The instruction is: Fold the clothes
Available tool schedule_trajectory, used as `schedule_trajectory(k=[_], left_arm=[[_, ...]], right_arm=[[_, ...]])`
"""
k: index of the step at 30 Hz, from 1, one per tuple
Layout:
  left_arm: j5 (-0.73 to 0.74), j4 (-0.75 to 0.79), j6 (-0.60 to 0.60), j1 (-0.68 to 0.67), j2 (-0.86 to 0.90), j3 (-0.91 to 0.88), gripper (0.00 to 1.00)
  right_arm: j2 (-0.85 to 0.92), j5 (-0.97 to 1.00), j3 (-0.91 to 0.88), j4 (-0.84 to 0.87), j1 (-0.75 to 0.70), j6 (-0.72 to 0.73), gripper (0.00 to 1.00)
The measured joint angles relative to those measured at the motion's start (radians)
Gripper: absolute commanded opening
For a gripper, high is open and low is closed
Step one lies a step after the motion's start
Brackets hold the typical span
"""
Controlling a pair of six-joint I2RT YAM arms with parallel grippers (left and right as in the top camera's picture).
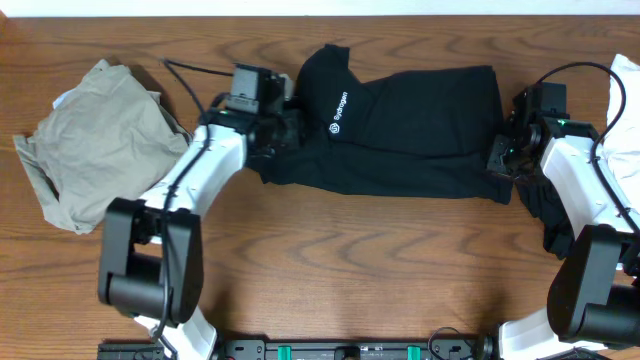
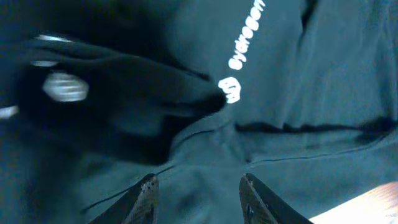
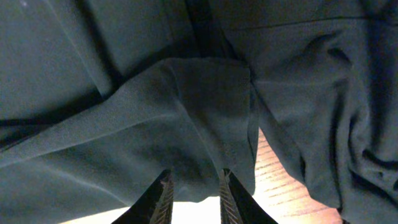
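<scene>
A black garment (image 1: 420, 120) with a small white logo (image 1: 337, 112) lies folded across the back middle of the table. My left gripper (image 1: 280, 130) is at its left end. In the left wrist view this gripper (image 2: 199, 180) stands open just above the black fabric (image 2: 298, 93), near the logo (image 2: 245, 53), with nothing pinched. My right gripper (image 1: 500, 155) is at the garment's right edge. In the right wrist view it (image 3: 196, 174) is partly open above a fold of the black garment (image 3: 124, 124). A khaki-grey garment (image 1: 95, 145) lies crumpled at the far left.
A white cloth (image 1: 628, 85) shows at the right edge. More dark fabric (image 1: 545, 215) lies beneath the right arm. Bare wooden table (image 1: 350, 250) stretches in front of the black garment, and a black cable (image 1: 190, 80) runs behind the left arm.
</scene>
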Motion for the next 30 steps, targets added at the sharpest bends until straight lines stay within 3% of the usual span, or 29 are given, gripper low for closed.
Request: schedule_trajectory(k=[14,20,30], left_arm=[[-0.014,0.204,-0.015,-0.076,0.171,0.0,0.48],[-0.031,0.228,-0.035,-0.076,0.171,0.0,0.32],[-0.035,0.223,-0.064,-0.079,0.171,0.0,0.42]], right_arm=[[0.0,0.0,0.0,-0.008,0.0,0.0,0.24],[0.0,0.0,0.0,-0.007,0.0,0.0,0.24],[0.0,0.0,0.0,-0.006,0.0,0.0,0.24]])
